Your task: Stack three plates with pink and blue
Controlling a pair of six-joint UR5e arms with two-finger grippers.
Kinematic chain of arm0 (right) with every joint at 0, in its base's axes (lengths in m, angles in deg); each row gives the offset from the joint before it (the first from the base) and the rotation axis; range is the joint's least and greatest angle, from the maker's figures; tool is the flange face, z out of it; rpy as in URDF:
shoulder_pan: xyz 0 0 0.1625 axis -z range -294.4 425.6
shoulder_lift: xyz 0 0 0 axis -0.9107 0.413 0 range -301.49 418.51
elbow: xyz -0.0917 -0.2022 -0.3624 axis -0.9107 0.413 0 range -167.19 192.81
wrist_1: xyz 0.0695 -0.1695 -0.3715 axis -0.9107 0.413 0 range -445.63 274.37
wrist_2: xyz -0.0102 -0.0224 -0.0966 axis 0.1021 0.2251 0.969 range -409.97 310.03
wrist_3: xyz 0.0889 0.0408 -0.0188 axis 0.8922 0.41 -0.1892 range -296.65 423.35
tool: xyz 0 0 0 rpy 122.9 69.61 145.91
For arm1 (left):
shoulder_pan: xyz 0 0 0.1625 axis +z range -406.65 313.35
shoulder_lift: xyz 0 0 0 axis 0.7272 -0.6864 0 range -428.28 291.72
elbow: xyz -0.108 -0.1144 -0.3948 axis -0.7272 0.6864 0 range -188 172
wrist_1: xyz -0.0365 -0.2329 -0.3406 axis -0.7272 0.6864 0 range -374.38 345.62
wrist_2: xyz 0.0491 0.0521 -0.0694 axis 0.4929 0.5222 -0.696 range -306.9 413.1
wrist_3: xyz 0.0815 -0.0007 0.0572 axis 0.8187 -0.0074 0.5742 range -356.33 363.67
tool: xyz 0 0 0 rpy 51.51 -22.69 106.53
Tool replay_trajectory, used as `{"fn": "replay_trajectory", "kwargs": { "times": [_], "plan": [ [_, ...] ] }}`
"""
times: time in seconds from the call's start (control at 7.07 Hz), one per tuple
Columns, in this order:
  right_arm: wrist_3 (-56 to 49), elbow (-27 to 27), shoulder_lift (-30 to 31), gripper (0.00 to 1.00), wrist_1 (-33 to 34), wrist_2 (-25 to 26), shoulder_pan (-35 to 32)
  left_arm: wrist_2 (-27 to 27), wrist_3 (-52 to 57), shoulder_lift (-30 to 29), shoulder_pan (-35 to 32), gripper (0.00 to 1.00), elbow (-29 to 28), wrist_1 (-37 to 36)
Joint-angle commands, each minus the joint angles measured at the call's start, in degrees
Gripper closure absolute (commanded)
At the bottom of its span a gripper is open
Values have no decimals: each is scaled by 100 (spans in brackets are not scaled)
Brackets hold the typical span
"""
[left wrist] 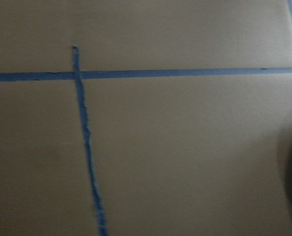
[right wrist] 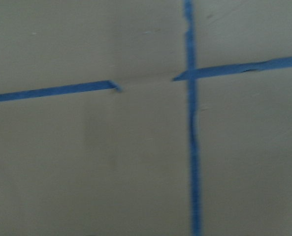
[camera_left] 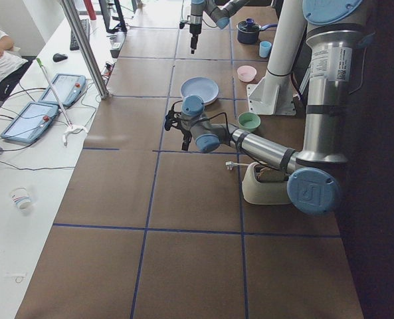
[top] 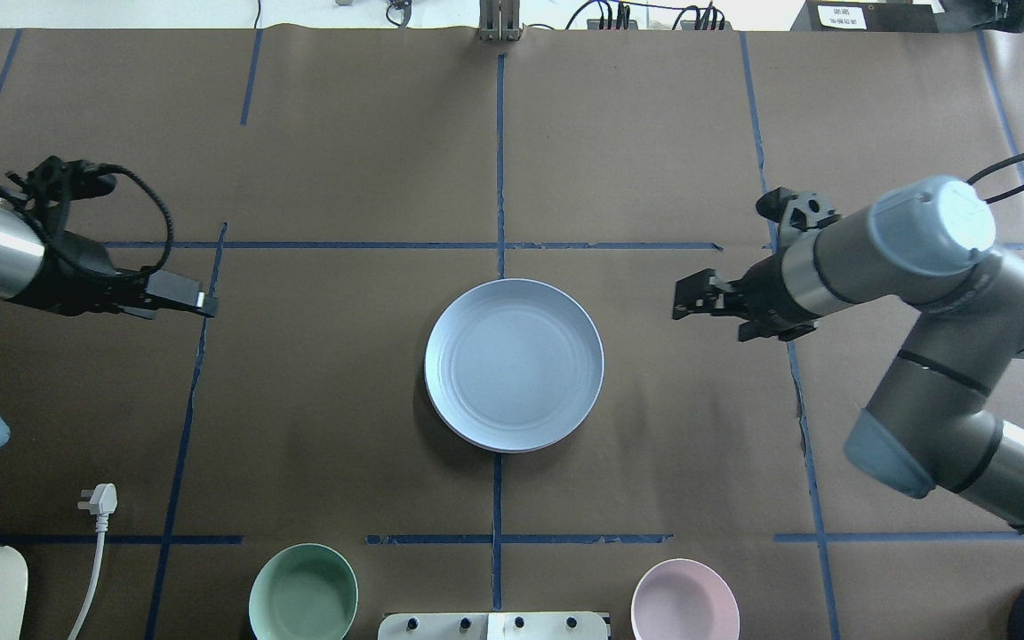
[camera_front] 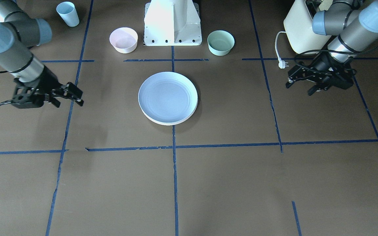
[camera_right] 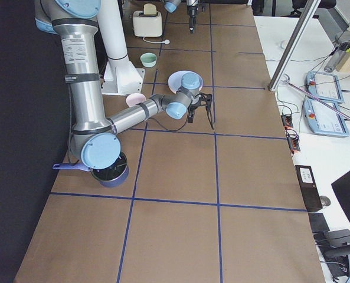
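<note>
Brown-papered table [camera_front: 241, 183]: at its centre the plate stack [camera_front: 172, 123], pale blue plate [camera_front: 167, 97] on top. Pink bowl [camera_front: 123, 40] and mint bowl [camera_front: 220, 42] stand empty. Left gripper [camera_front: 300, 89] and right gripper [camera_front: 70, 102] both gape, holding nothing.

No legible text; the white label [top: 841, 15] is too small.

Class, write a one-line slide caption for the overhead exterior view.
Blue plate at centre, left gripper and right gripper empty either side; green bowl, pink bowl below.
</note>
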Motion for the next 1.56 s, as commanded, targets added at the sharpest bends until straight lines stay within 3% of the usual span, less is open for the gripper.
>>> {"fn": "replay_trajectory", "kwargs": {
  "times": [0.0,0.28,0.42,0.57,0.85,1.41],
  "plan": [
    [-2730,108,804,0,503,-782,-1493,-63,2367,569,-1071,0,-250,-592],
    [-5252,160,1087,0,1688,-899,-2724,-299,4689,597,-2257,0,-294,-2101],
    [-6152,82,1061,0,2355,-1013,-3322,-344,5464,597,-2794,0,-303,-2692],
    [-6831,90,1078,0,2788,-1005,-3580,-736,5803,571,-3139,0,-295,-3455],
    [-6970,187,1166,0,2845,-943,-3600,-792,5824,510,-3256,0,-86,-4720],
    [-6979,170,1298,0,2845,-934,-3626,-810,5806,571,-3291,0,-136,-4843]
  ]
}}
